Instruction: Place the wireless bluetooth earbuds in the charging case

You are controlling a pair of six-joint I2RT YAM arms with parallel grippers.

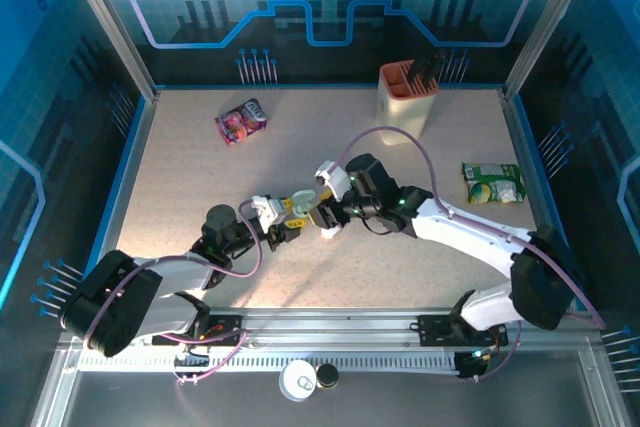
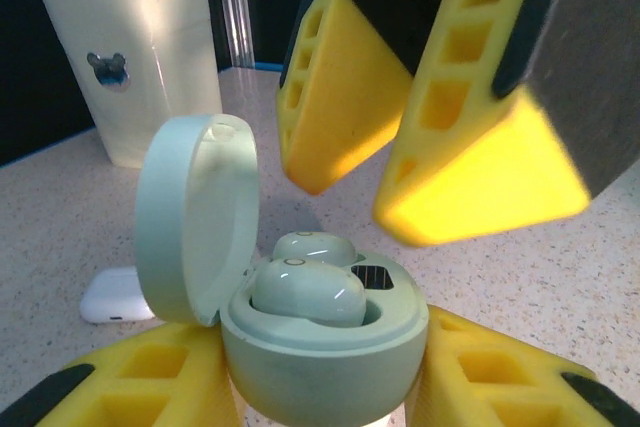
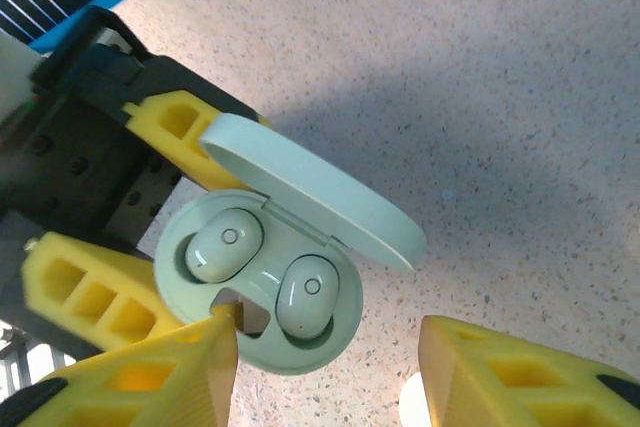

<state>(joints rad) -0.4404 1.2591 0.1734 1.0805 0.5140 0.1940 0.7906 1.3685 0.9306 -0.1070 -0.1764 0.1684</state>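
Two pincers: the left pincer [image 2: 320, 387] pinches the case [image 2: 330, 347] by its sides; the right pincer [image 2: 400, 152] hangs just above, jaws spread, empty.
Case: gripped low, which leaves the wells clear from above; its lid [image 2: 195, 217] stands open, tipped back out of the way.
Buds [image 3: 225, 245]: two, mint, one lying in each well; both look seated.
Beyond: a white case [image 2: 115, 297] lies on the table [image 2: 550, 277] behind; a holder [image 2: 125, 57] stands farther back.
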